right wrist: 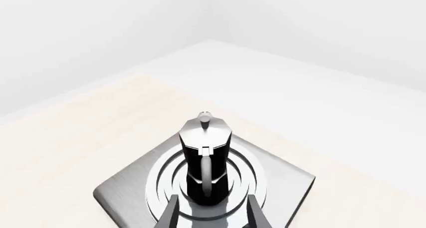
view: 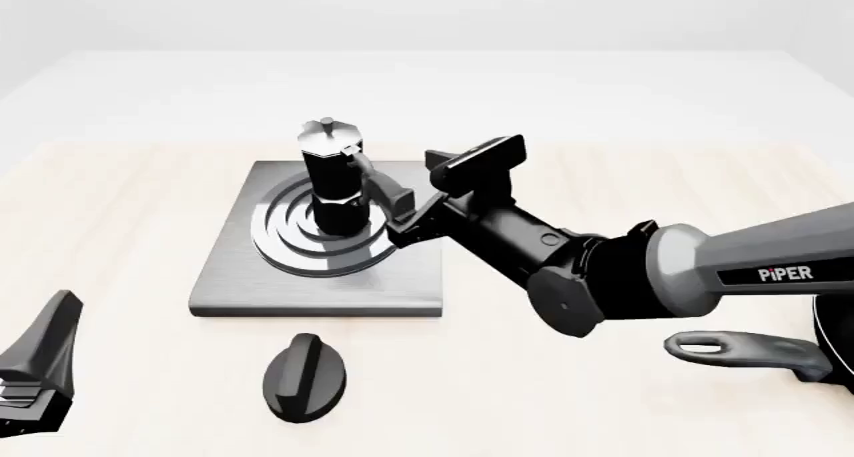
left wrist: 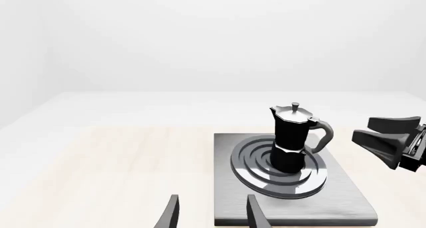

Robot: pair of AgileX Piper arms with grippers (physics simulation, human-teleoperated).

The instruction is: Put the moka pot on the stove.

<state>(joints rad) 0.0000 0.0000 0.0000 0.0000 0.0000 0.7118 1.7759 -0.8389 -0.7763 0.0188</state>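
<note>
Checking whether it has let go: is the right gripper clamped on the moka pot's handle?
No: the right gripper is open, beside the moka pot without touching it.

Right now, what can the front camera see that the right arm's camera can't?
Only the front view shows the black oval knob lying in front of the stove, the pan handle at the right edge, the right arm's forearm, and the left gripper low at the left. Only the right wrist view looks out between the right gripper fingers, open, straight at the pot's handle. Both show the moka pot standing upright on the stove burner rings, with nothing gripping it.
</note>
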